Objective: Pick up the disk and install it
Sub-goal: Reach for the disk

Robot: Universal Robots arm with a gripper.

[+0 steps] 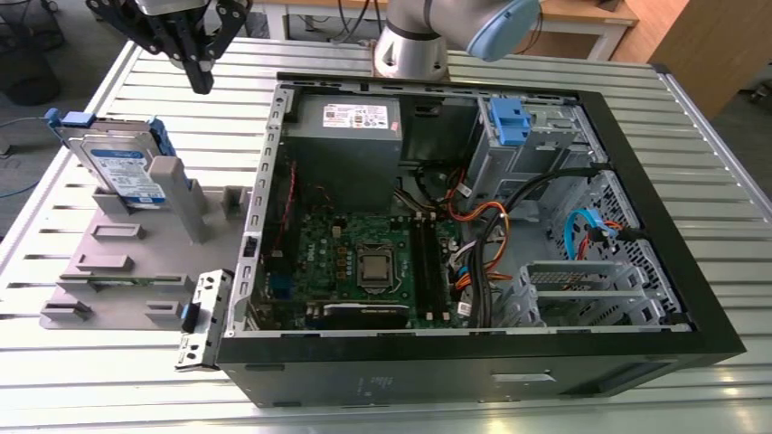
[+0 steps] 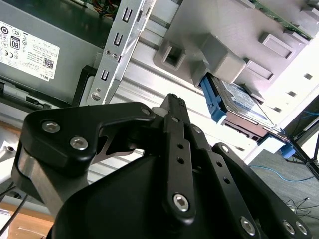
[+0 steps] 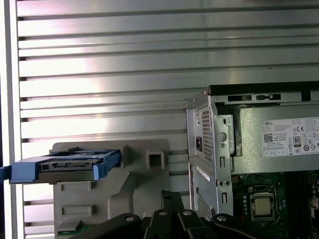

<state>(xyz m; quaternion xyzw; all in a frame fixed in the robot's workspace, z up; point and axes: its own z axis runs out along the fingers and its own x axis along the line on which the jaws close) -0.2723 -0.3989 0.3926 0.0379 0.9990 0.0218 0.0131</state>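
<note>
Grey stand, disk apparently slotted upright

On slatted aluminium table: open black metal computer case, grey moulded plastic stand just beside it at the exterior view's left. On edge in the stand's far end, silver rectangular disk in blue plastic frame.

Disk: silver metal, blue plastic frame; table: ribbed metal.

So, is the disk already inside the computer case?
No, the disk stands upright in the grey holder outside the computer case, at the exterior view's left.
</note>
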